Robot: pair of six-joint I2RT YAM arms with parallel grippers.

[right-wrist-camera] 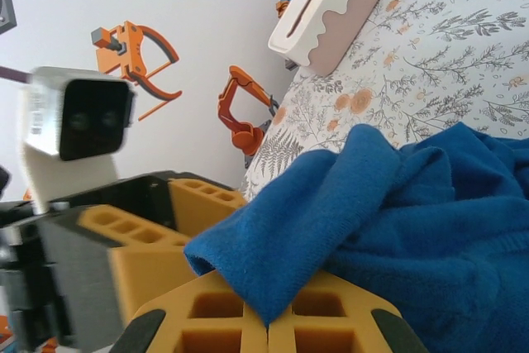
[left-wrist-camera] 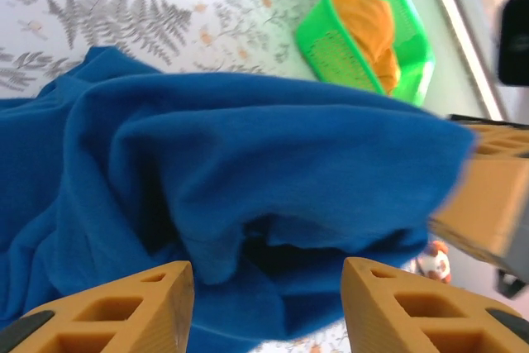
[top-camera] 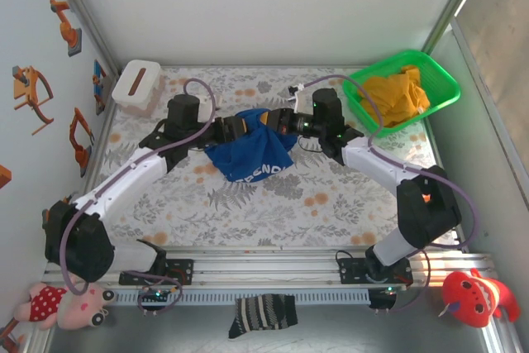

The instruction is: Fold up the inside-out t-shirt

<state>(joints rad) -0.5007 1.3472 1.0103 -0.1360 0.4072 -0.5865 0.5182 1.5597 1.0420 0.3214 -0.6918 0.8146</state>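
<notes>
With the right pincer (right-wrist-camera: 267,320) clamped on a fold of the inside-out t-shirt (top-camera: 252,155), bunched mid-counter (top-camera: 273,221) between the 2 arms, and the left pincer (left-wrist-camera: 266,279) apart facing the cloth, we should seize 1 clean edge, then spread it flat.

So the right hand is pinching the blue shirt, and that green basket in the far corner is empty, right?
Not empty: the top view shows the green basket holding a yellow-orange garment. The right hand is indeed pinching the blue shirt.
</notes>
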